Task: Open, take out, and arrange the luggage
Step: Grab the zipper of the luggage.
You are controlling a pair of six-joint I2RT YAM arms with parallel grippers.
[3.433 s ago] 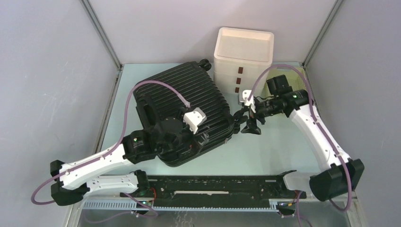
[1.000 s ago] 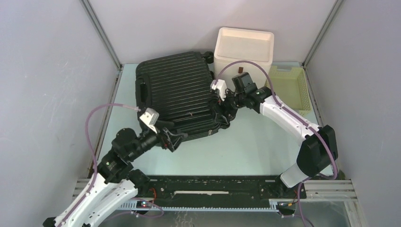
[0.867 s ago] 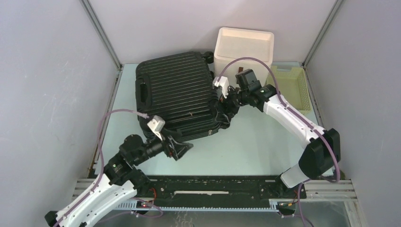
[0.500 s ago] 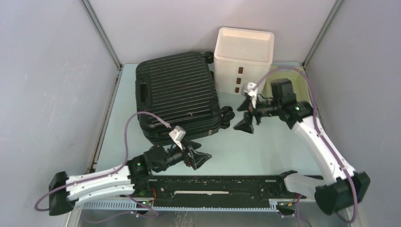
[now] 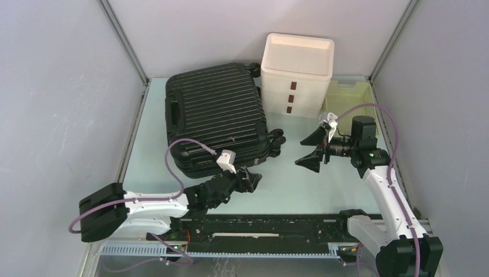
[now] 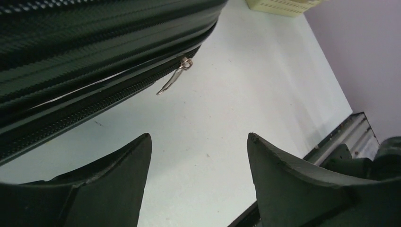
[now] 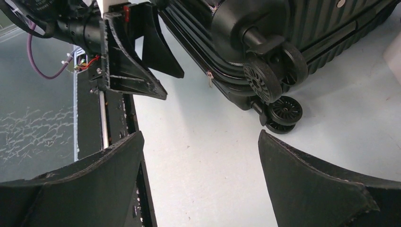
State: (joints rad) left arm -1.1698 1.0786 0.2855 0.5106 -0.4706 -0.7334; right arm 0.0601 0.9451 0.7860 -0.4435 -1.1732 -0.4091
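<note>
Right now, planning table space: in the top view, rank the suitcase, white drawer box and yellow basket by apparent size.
1. luggage
2. white drawer box
3. yellow basket, clearly smallest as seen, though it is partly hidden and its full extent is unsure.

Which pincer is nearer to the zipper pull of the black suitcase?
Left. The left pincer sits open just in front of the zipper pull, at the near edge of the suitcase. The right pincer hangs farther off, to the right of the wheels.
</note>
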